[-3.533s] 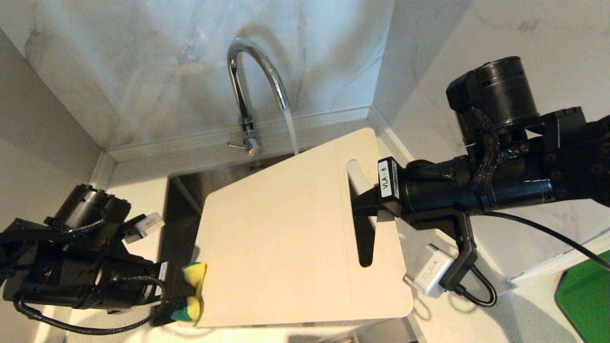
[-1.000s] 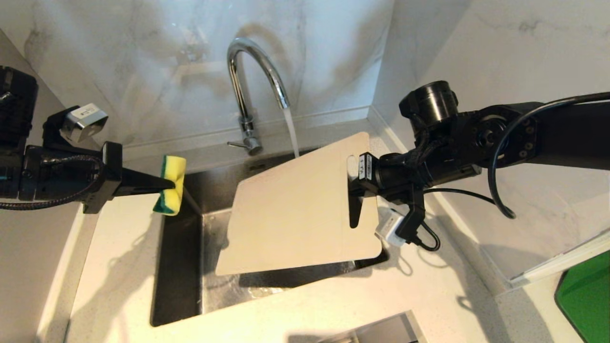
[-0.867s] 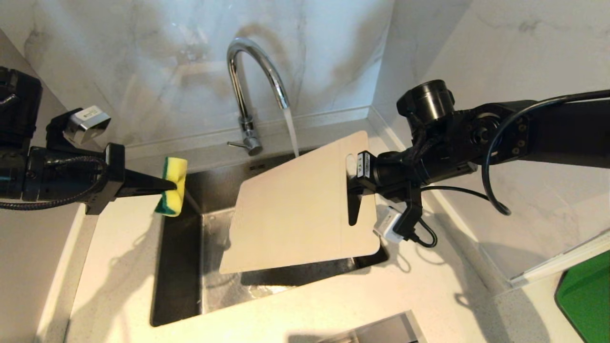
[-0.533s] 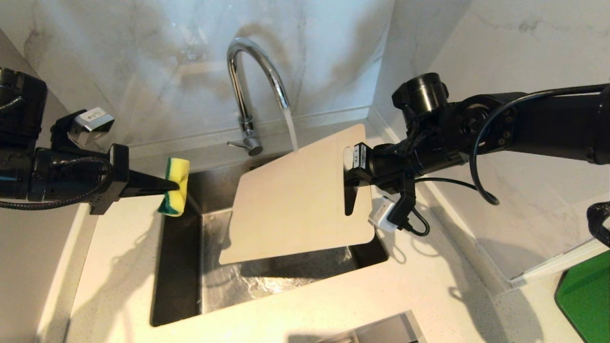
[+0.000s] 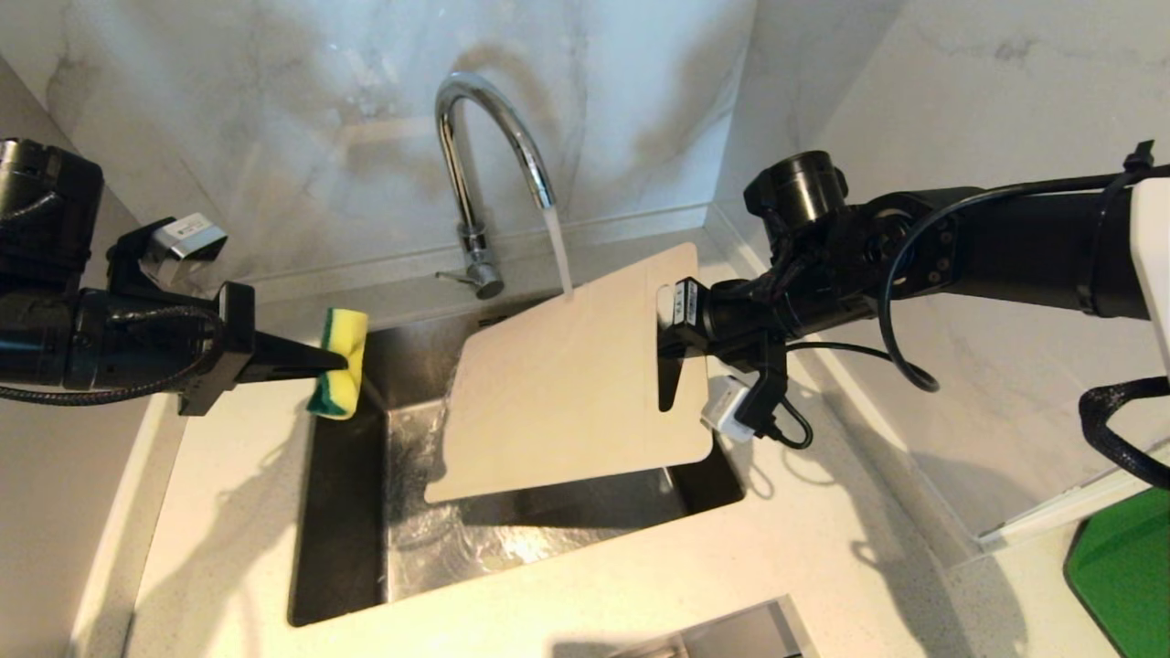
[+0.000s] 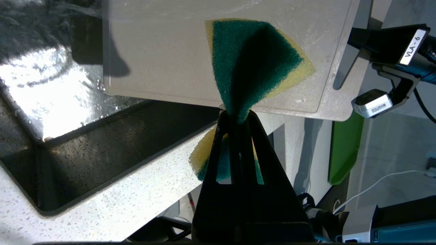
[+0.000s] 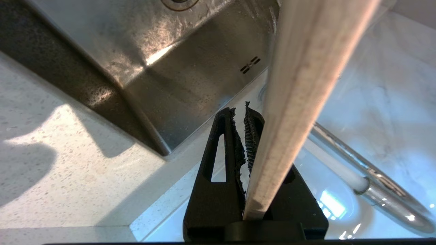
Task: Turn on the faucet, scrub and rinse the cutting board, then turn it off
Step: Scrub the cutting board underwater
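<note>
Cream cutting board [image 5: 567, 379] slants under the faucet [image 5: 484, 164] stream, so water sheets into the sink [image 5: 347, 548]; right claw [image 5: 670, 343] pinches its slot end, left claw [image 5: 334, 364] pinching the sponge [image 5: 340, 361] aside.

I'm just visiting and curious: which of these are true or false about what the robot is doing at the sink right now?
1. Water is running from the faucet. True.
2. The left gripper holds a sponge. True.
3. The sponge is pressed against the cutting board. False: it is held apart from the board, at the left edge of the sink.
4. The cutting board lies flat on the counter. False: the right gripper holds it tilted over the sink.
5. The stream lands on the board's upper edge. True.
</note>
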Robot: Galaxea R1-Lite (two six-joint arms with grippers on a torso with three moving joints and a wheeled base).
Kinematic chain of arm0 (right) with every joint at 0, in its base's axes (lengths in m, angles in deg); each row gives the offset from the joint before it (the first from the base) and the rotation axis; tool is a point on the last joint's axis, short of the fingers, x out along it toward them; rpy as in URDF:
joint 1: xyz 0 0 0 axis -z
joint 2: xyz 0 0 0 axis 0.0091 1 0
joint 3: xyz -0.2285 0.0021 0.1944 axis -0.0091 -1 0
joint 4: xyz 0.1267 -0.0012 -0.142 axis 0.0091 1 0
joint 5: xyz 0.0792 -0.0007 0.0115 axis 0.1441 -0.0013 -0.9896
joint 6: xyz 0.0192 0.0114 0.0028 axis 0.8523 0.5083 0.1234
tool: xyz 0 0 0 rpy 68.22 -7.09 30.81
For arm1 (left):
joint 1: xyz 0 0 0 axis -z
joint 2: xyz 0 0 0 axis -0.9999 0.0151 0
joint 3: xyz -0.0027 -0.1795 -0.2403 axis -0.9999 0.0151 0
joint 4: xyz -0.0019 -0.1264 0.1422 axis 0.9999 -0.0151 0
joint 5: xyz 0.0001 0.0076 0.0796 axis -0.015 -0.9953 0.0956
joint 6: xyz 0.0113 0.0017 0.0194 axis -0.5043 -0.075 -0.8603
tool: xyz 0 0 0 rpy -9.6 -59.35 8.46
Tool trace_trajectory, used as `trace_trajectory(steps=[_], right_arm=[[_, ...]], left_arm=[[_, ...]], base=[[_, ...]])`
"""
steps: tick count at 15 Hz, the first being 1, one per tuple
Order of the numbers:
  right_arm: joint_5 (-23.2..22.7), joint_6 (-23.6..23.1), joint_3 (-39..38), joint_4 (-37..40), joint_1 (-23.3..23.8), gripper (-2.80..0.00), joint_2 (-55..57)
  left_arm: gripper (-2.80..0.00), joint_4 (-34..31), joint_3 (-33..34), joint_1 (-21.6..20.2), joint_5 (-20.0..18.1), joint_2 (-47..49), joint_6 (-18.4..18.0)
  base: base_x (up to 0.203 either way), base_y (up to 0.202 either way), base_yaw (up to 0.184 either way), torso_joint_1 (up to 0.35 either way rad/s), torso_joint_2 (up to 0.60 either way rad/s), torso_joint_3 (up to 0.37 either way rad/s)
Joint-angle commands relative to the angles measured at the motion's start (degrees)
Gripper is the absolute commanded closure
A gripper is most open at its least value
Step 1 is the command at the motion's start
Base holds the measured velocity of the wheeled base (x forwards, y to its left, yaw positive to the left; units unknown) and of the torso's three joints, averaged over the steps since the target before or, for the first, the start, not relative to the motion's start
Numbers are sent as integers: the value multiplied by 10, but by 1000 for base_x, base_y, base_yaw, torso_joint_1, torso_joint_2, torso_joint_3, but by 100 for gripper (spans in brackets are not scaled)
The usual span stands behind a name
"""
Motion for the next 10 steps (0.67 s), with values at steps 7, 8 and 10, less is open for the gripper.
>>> trace_trajectory(steps=[7,8,10], right_arm=[[-2,-9,8,1,1,0,11],[-2,-9,10,1,1,0,14],[-2,-9,21,1,1,0,20]], left_arm=[[0,-1,-2,-3,-5,9,3],[0,-1,-2,-3,-5,9,3],[0,0,-4,-3,-5,9,2]], base=[[0,0,0,0,0,0],[0,0,0,0,0,0],[0,0,0,0,0,0]])
